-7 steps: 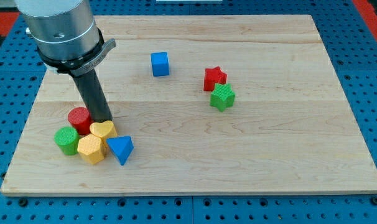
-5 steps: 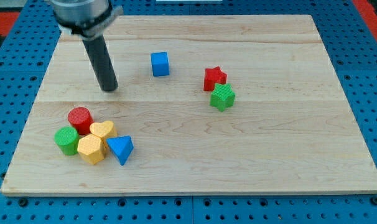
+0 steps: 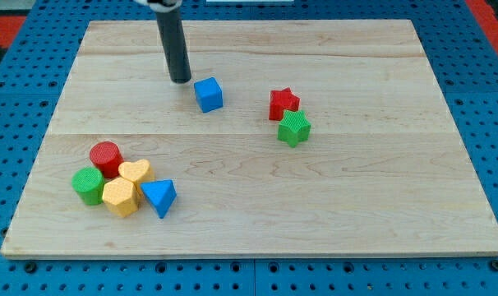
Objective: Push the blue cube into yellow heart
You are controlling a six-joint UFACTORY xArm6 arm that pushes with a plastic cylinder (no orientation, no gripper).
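Blue cube [image 3: 208, 94] sits mid-board, my tip [image 3: 181, 80] just upper-left.

Pale matt wooden board [image 3: 380, 189]

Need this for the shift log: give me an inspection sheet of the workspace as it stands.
Surface: wooden board, lying flat on a blue pegboard.
Job's things: blue cube in the upper middle; yellow heart at the lower left, far from the cube.
Clutter: red cylinder, green cylinder, yellow hexagonal block and blue triangular block packed around the heart; red star and green star touching, right of the cube.
Claw: none fitted; my tip sits just up-left of the cube, contact unclear.
Cables: nothing seen.
Surroundings: red strips at the top corners.
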